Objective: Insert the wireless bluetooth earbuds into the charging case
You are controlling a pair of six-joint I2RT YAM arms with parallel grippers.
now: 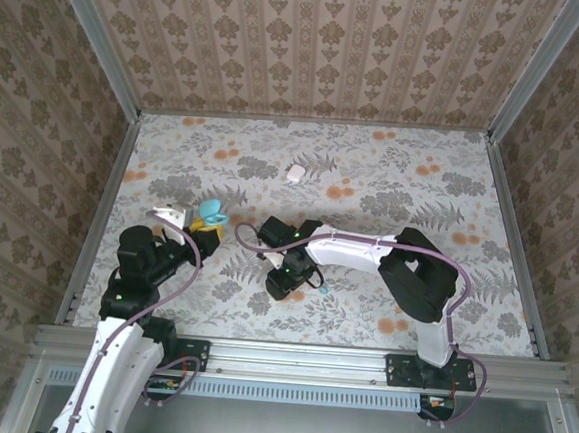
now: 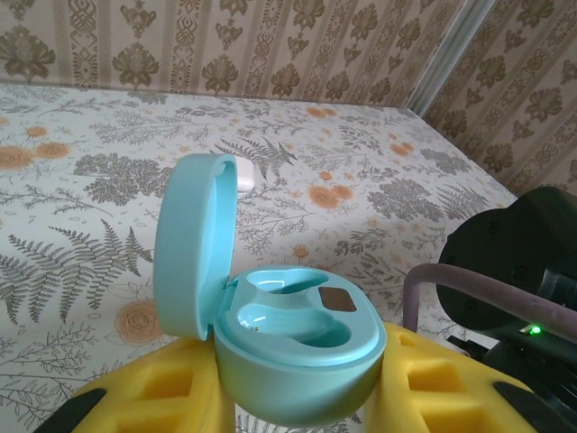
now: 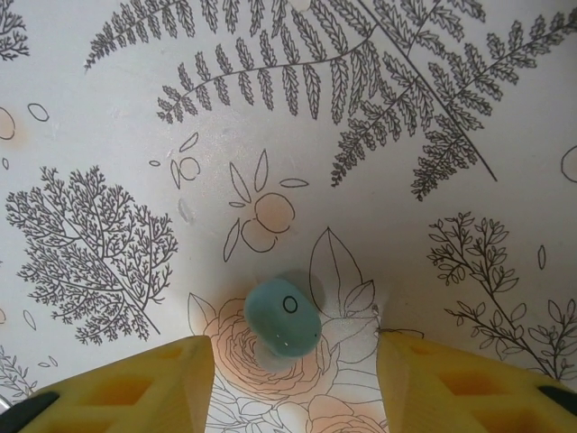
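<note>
Your right jaws stood open just above the counter (image 3: 108, 108). Their yellow pads (image 3: 153, 388) were set apart, and a teal earbud (image 3: 281, 317) lay on the floral print in the gap between them. Neither pad touched it, and it sat nearer the pad at the left of the wrist view than the other one. The bud was a stubby oval, only a little longer than wide. As far as you could tell, its long axis slanted from the upper left of that view down to the lower right, so it ran more across the gap than along the pads. A small dark ring marked its upper face, toward the end away from the jaws.

Your left jaws were closed on the charging case (image 2: 297, 356), with its rounded base clamped between that arm's own yellow pads. The case was held upright with its mouth facing up. Its lid (image 2: 185, 244) was swung open and stood almost vertical on the hinge at the left of that view, hollow side toward the two wells (image 2: 288, 316). A dark square patch (image 2: 335, 299) showed beside the farther well.

From above, the case (image 1: 211, 210) was at the left of the counter, well apart from the right jaws near the middle. A small white case (image 1: 295, 174) lay farther back on the counter.
</note>
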